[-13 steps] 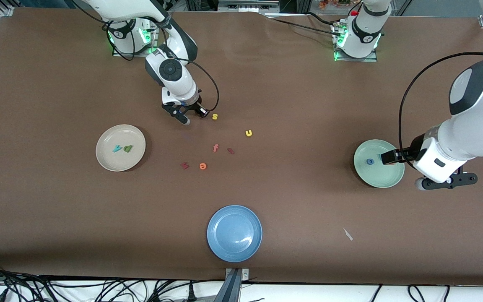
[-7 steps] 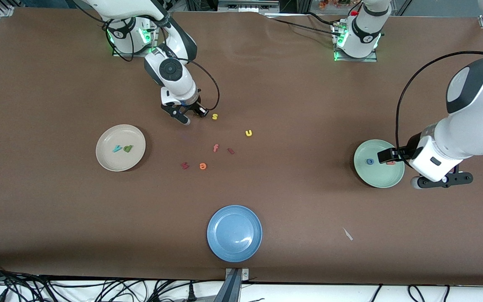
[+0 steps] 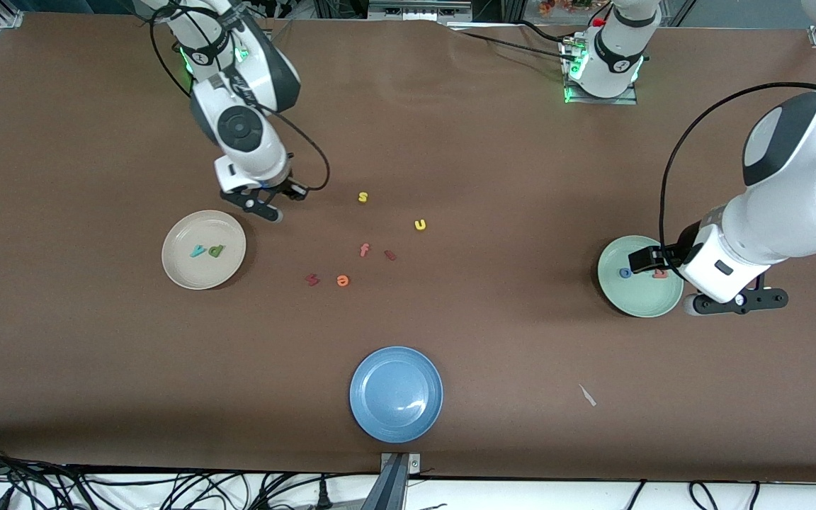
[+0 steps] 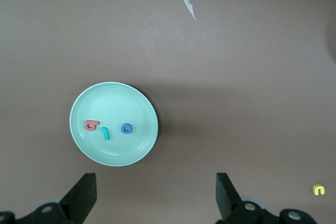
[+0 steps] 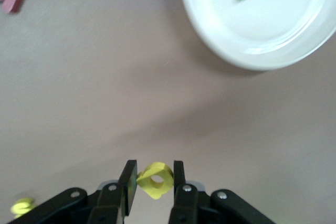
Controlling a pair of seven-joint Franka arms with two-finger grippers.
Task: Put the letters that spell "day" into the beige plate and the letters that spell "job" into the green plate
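Foam pinched between my right tool's (image 5: 152, 179) fingers is the yellow a (image 5: 155, 180), carried in the air over bare table (image 3: 493, 156) just beside the beige plate (image 3: 181, 276), at the rim farther from the front camera. That plate already holds the green d (image 3: 217, 251) and the teal y (image 3: 198, 251), lying side by side. My left tool (image 4: 155, 195) hangs with its fingers spread wide, holding nothing, above the green plate (image 4: 84, 145), where the salmon b (image 4: 91, 125), teal j (image 4: 106, 132) and blue o (image 4: 126, 128) lie in a row. On the table between the two plates lie a yellow s (image 3: 363, 197), a yellow u (image 3: 420, 224), a red f (image 3: 364, 249) and an orange e (image 3: 341, 280); the blue plate (image 3: 369, 418) sits nearer the front camera.
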